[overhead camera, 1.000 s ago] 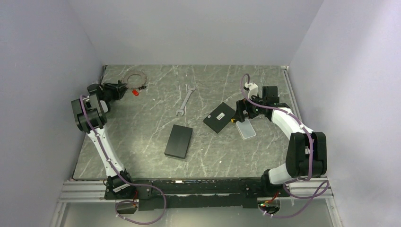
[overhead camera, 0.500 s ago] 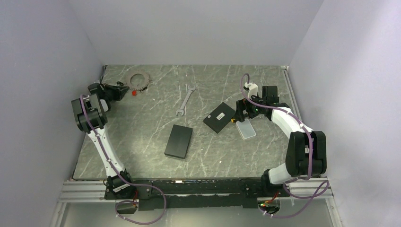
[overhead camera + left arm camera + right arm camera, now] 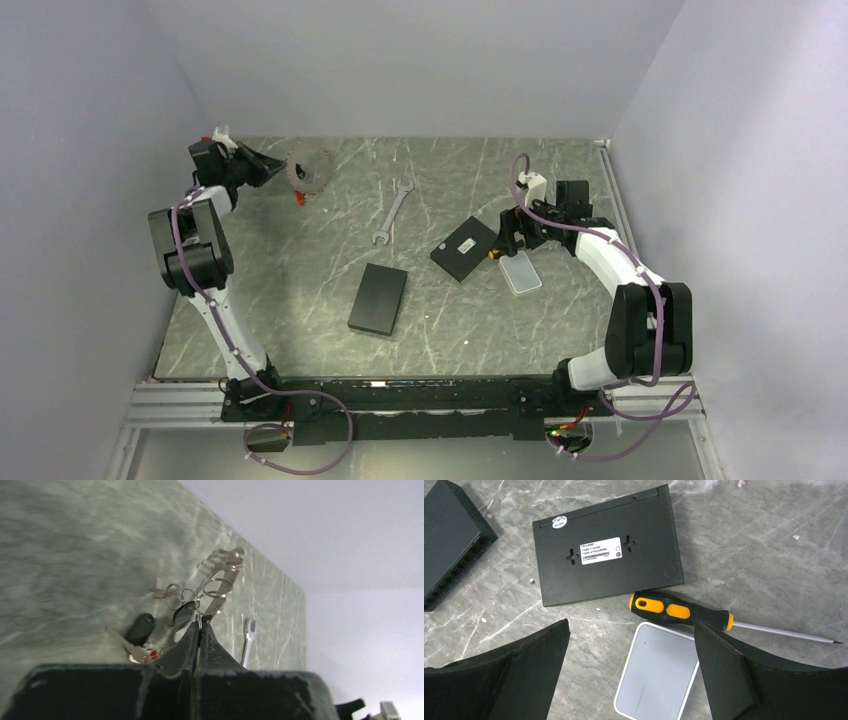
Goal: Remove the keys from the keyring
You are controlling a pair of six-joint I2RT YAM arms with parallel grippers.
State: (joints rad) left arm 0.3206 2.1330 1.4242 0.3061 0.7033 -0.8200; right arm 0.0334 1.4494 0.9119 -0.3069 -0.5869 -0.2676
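My left gripper (image 3: 272, 167) is at the far left corner, shut on the thin wire keyring (image 3: 308, 171) and holding it up off the table. In the left wrist view the closed gripper (image 3: 199, 626) pinches the keyring's (image 3: 218, 580) lower edge. The keys hang blurred to its left, among them a black-headed one (image 3: 140, 629) and a dark one (image 3: 183, 614), with the small red piece (image 3: 154, 655) below. My right gripper (image 3: 512, 240) is open and empty, hovering over a white box (image 3: 659, 672).
A silver wrench (image 3: 393, 212) lies mid-table. A black box (image 3: 379, 299) sits near the centre and a flat black device (image 3: 465, 248) right of it. An orange-and-black screwdriver (image 3: 679, 611) lies between that device and the white box (image 3: 520, 271). Walls close in on the left and behind.
My left gripper has risen and swung toward the far wall, lifting the keyring and its hanging keys off the table. The right arm has barely moved.
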